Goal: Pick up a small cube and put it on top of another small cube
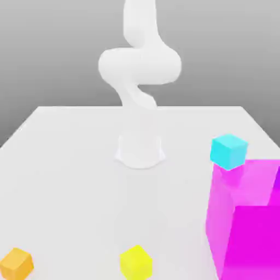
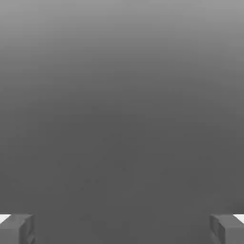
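— While the jaws [image 2: 122, 228] stand wide with nothing between the 2 fingertips [image 2: 16, 228], where does the orange cube [image 1: 16, 263] sit?
— On the white bench [image 1: 65, 164], well apart from them, at the exterior view's near left corner.
— And the cyan cube [image 1: 228, 151]?
— Far across on the exterior view's right, on top of the magenta block [image 1: 249, 219]. The yellow cube [image 1: 135, 262] lies between orange and magenta.

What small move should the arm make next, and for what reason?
Probably it should swing toward the orange cube and start lowering over it. The claw is open with nothing between its fingers, and the orange cube sits alone on the table, far from the cyan cube at the exterior view's right.
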